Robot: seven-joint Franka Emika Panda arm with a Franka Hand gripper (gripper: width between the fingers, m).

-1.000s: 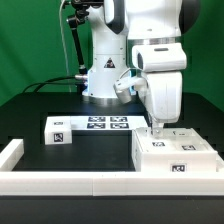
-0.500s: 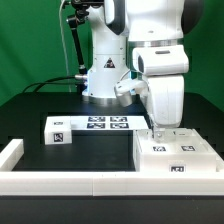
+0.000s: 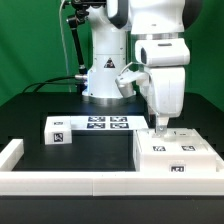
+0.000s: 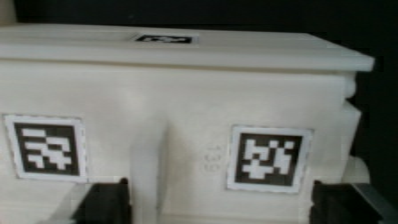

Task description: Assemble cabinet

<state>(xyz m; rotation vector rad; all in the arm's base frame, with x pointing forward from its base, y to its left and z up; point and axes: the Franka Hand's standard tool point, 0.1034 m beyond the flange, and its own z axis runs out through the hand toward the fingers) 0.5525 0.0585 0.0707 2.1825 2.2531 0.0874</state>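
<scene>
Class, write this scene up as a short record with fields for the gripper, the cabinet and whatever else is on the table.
cabinet: white tagged box, exterior view's right
gripper: pointing down at the cabinet's top, fingers apart, holding nothing
small block: tagged, beside the marker board, exterior view's left
marker board: lying flat, several tags

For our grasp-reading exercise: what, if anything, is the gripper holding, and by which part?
Nothing. The gripper straddles part of the cabinet at its top, but no firm contact is visible.
</scene>
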